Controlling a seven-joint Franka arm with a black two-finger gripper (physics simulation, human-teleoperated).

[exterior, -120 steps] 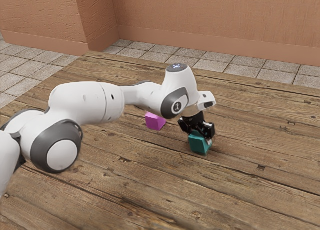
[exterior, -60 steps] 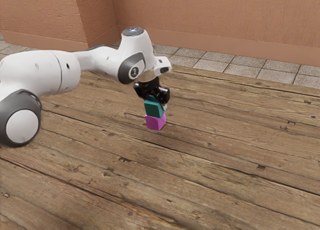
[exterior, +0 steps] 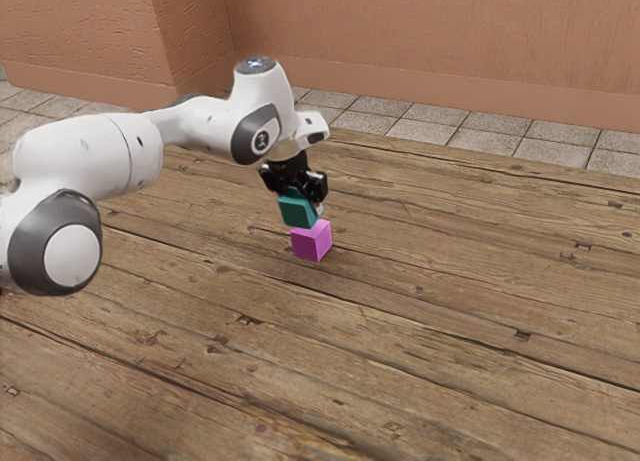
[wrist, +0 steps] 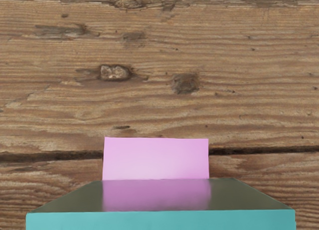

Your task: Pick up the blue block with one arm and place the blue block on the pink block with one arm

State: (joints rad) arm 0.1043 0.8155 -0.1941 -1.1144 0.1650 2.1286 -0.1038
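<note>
Exterior view: our claw (exterior: 297, 195) is clenched on the blue block (exterior: 296, 210), one black finger on each side. The block renders teal and sits a bit tilted in the grip. We hold it right above the pink block (exterior: 311, 241), slightly toward the exterior view's left of it. We cannot tell whether the two touch or a thin gap is left.

In the wrist view the blue block (wrist: 159, 212) is just under our hand, and the pink block (wrist: 155, 157) pokes out past its far edge.

The pink block rests flat on the wooden table (exterior: 450, 311). Our white arm (exterior: 150, 151) comes in from the exterior view's left. Tiled floor (exterior: 480, 126) and a brick-coloured wall (exterior: 450, 31) lie on the far side.
</note>
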